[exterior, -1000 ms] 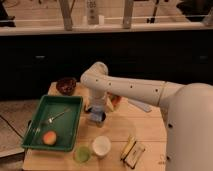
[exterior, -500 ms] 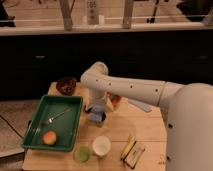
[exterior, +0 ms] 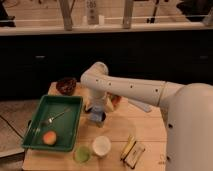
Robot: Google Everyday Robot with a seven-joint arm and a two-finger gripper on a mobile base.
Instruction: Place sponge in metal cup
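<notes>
My gripper (exterior: 98,107) points straight down over the middle of the wooden table, at the end of the white arm that reaches in from the right. A light-blue sponge (exterior: 95,111) shows right at the gripper's tip. Directly beneath it stands the small dark metal cup (exterior: 98,119), partly covered by the gripper. The sponge sits at the cup's mouth; whether it rests in the cup or is held above it cannot be told.
A green tray (exterior: 35,130) on the left holds a fork (exterior: 55,117) and an orange fruit (exterior: 49,137). A dark bowl (exterior: 66,85) stands at the back. A green cup (exterior: 82,154), a white cup (exterior: 101,146) and yellow-and-dark pieces (exterior: 131,150) stand near the front edge.
</notes>
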